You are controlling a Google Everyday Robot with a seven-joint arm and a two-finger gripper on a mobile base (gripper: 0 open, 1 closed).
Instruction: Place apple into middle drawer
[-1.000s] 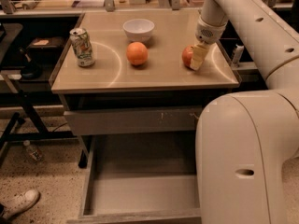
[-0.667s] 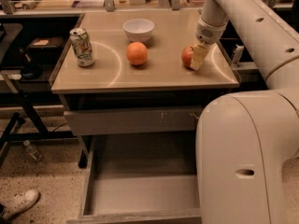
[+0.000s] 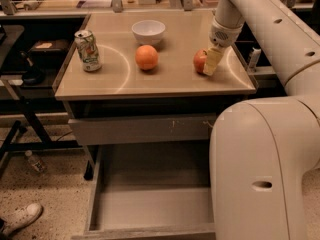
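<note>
Camera view is showing the gripper (image 3: 210,64) hanging at the right of the frame, low over the cabinet top (image 3: 150,81) and pressing up against the right side of the apple (image 3: 199,60). Honestly I can't tell how far open the claw is or whether it's actually gripping anything, since its pale tip is covering that side of the fruit. The apple is sitting on the top near the right edge, with the orange (image 3: 147,57) well to its left, and the bowl (image 3: 148,31) and can (image 3: 88,50) further off. The middle drawer (image 3: 150,209) is standing pulled out at the bottom of the frame, floor bare, below the shut upper drawer (image 3: 145,129). My guess is the grasp is what's happening right now. To do it well I'd be squeezing across the widest part and getting a firm hold before lifting, since round fruit rolls away easily. Then I'd be clearing the front edge before dropping toward the drawer. As for orientation, it's basically a ball with no real long axis, and the stem isn't showing, so which way it's pointing is anyone's guess.
</note>
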